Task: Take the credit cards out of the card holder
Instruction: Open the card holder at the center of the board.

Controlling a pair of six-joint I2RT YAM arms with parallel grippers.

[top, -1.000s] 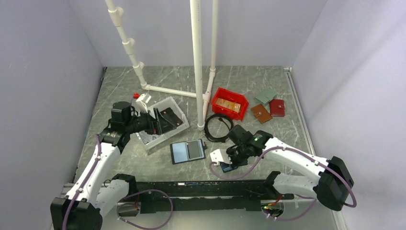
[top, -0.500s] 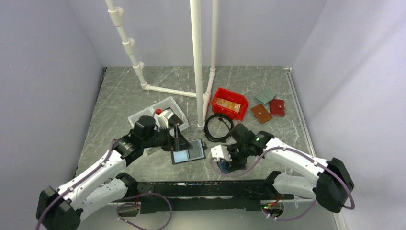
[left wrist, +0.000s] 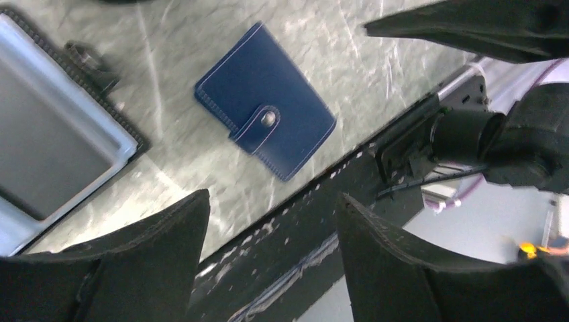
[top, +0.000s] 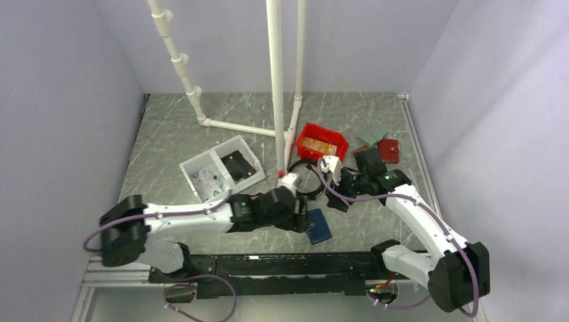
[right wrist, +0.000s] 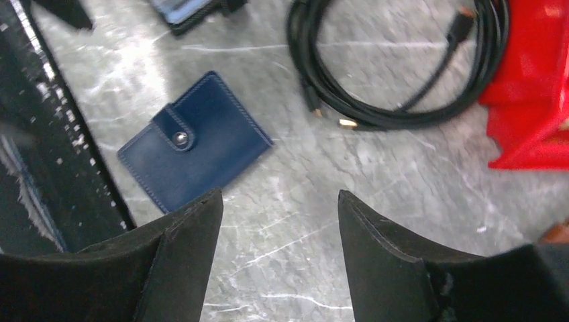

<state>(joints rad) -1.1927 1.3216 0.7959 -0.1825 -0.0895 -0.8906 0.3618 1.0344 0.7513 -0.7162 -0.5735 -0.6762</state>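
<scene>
The card holder is a navy wallet lying flat on the table near the front edge, folded and snapped shut by its tab. The credit cards are hidden; none show. My left gripper reaches across from the left and hovers beside the holder's left edge. In the left wrist view the gripper is open and empty, with the holder ahead of it. My right gripper hangs raised behind and to the right of the holder, open with only bare table between its fingers.
A black-edged folio lies just left of the holder. A coiled black cable and a red bin sit behind. A white tray is at left, small wallets at back right, and white pipes stand behind. A black rail runs along the front edge.
My right gripper opened, let go of the card holder and pulled up and back. My left arm swung from the white tray across to the holder, its jaws narrowing somewhat.
</scene>
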